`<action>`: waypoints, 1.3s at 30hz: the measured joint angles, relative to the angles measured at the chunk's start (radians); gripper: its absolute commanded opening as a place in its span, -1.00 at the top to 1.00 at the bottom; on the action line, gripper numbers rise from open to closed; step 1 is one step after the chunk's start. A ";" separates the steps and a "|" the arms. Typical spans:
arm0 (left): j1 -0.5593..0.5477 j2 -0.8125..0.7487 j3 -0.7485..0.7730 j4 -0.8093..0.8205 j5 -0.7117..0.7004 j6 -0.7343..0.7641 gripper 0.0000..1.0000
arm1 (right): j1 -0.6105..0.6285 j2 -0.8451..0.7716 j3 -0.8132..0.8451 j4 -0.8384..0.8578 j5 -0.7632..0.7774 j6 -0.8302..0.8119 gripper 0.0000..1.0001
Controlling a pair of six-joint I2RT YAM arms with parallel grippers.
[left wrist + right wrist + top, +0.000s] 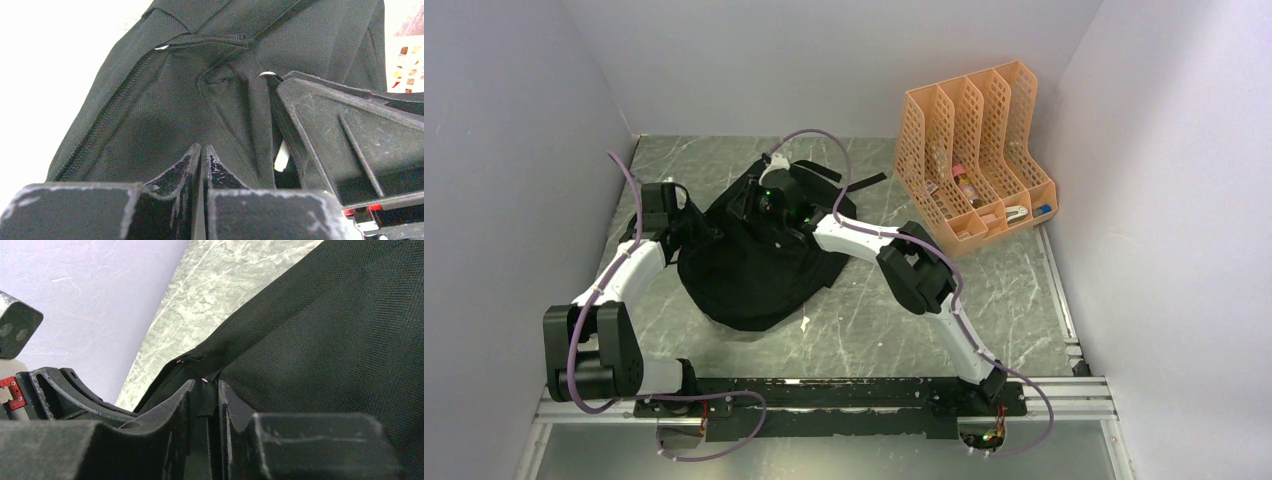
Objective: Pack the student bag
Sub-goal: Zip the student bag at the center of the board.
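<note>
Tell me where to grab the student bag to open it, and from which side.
Pinch the small zipper tab standing up from the seam ridge, approaching from the right, along the seam. The student bag is floppy; flat fabric would likely bunch.

1. Bag (744,280): its black fabric is showing no readable print, brand or tag in any view.
2. Organiser (969,120): the small items (984,205) inside are appearing too small for any label to be read.
3. Elsewhere: no text, number or sign is showing legibly.
</note>
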 measured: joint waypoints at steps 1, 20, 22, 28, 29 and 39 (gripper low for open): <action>0.000 0.000 0.000 0.000 0.000 0.000 0.80 | -0.001 0.001 0.000 0.000 0.000 0.001 0.55; 0.013 -0.064 0.010 -0.023 -0.005 -0.045 0.54 | -0.009 0.001 -0.032 0.050 -0.007 -0.030 1.00; 0.023 -0.066 0.024 -0.026 -0.005 -0.066 0.49 | -0.009 -0.004 -0.051 0.063 -0.011 -0.039 1.00; 0.043 -0.063 0.053 -0.032 -0.005 -0.122 -0.02 | -0.010 -0.060 -0.156 0.132 -0.037 -0.097 1.00; 0.045 -0.061 0.060 -0.035 -0.004 -0.135 -0.10 | -0.011 -0.072 -0.175 0.148 -0.045 -0.107 1.00; 0.047 0.005 0.100 -0.017 0.034 -0.211 -0.30 | -0.018 -0.146 -0.284 0.273 -0.126 -0.216 1.00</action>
